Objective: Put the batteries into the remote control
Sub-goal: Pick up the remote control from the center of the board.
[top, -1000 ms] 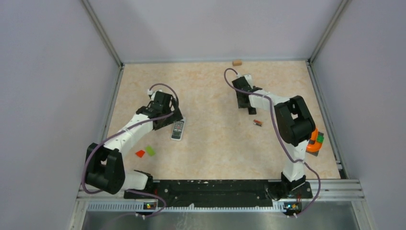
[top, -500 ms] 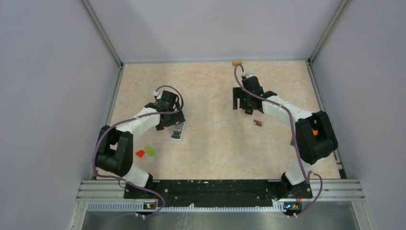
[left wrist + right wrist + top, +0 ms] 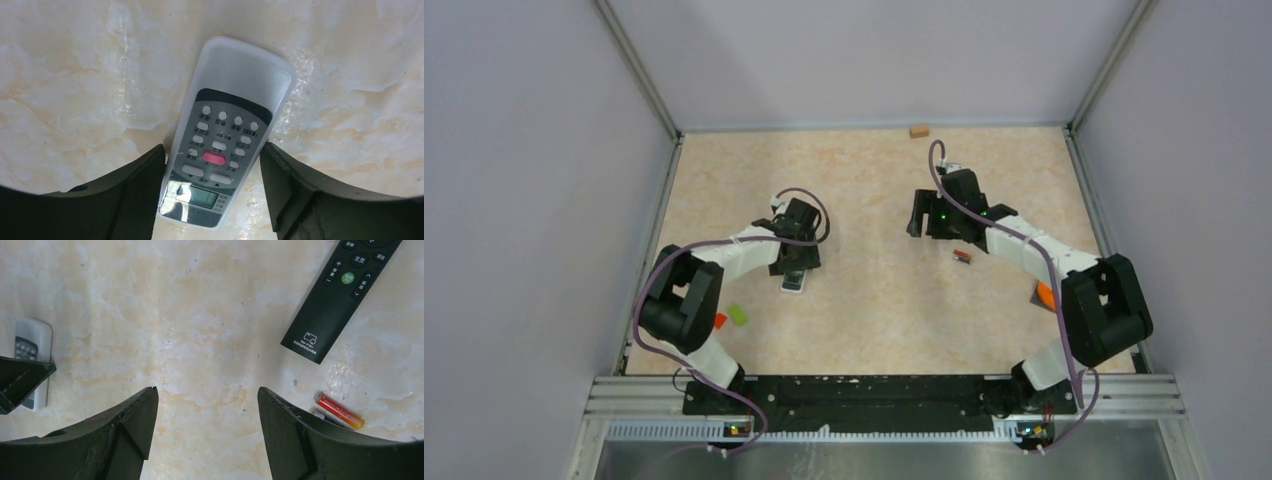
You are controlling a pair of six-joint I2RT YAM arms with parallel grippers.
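Left gripper (image 3: 796, 266): down over the white remote (image 3: 793, 284), left of table (image 3: 864, 330) centre. In the wrist view the gripper (image 3: 212, 150) straddles the display end of the white remote (image 3: 227, 115), which lies face up, buttons and pink key showing. Fingers (image 3: 132, 197) spread. One sits just beside the remote's edge, and a thin strip of table shows between the other and the remote. Not clamped, nothing lifted.

Right gripper (image 3: 921, 222): right of centre, toward the far side. Wrist view shows it (image 3: 207, 390) spread wide, with only bare table between the fingers (image 3: 300, 440). Holds nothing.

Batteries (image 3: 962, 256): on the table, just beside the right arm on its near side. Wrist view: 1 red-orange battery (image 3: 339, 411) with 1 dark one tight against it, both flat and outside the jaws.

Black remote (image 3: 340, 295): face up on the table, near the batteries but apart from them.

Other items: red block (image 3: 718, 321) and green block (image 3: 738, 314) side by side near the left arm; brown block (image 3: 918, 130) at the far edge.
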